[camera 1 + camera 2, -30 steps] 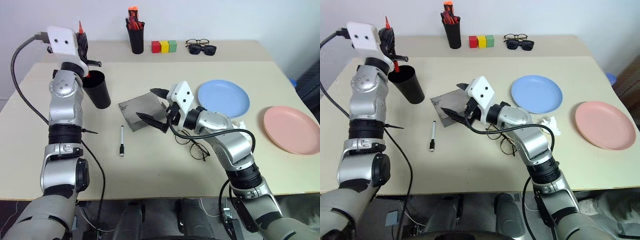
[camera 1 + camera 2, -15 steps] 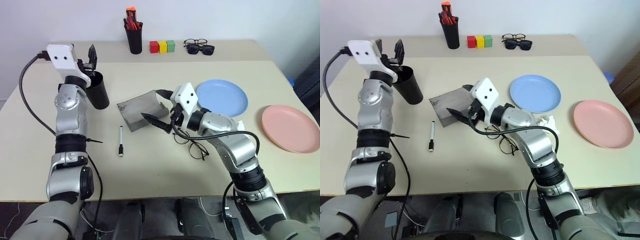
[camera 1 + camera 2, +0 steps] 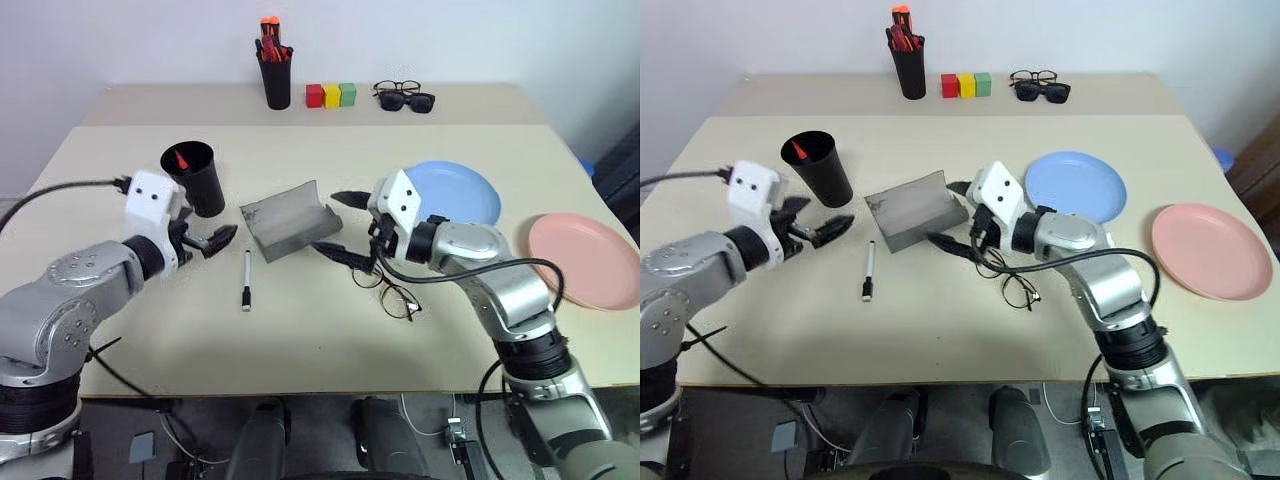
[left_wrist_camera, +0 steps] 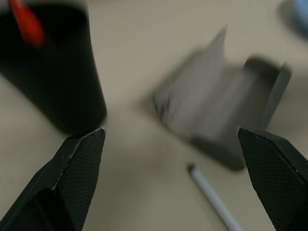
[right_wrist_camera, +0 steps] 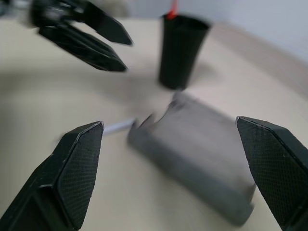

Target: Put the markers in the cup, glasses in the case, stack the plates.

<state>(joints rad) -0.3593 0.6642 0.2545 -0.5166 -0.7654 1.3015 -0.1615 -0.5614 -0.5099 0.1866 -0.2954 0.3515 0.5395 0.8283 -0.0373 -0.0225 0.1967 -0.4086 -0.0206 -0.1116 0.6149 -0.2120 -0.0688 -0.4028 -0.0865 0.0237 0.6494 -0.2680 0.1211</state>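
On the left, the left gripper (image 3: 205,240) hangs low over the table (image 3: 300,340) with its two black fingers apart and nothing between them. It points toward the right, at the white marker (image 3: 245,281), which lies flat on the table just beside it, with its black end toward the near edge. A little farther away than this gripper stands the black cup (image 3: 193,178), upright, and the red marker (image 3: 181,159) stands inside it.

In the middle lies the grey case (image 3: 285,219), open, with one shell raised. To its right is the right gripper (image 3: 342,226), with fingers wide apart and empty, pointing left toward the case. The glasses (image 3: 390,291) lie on the table just near of this gripper, not in the case.

More to the right, the light blue plate (image 3: 458,192) lies flat, and the pink plate (image 3: 585,259) lies well apart from it, close to the right edge. The plates are not stacked.
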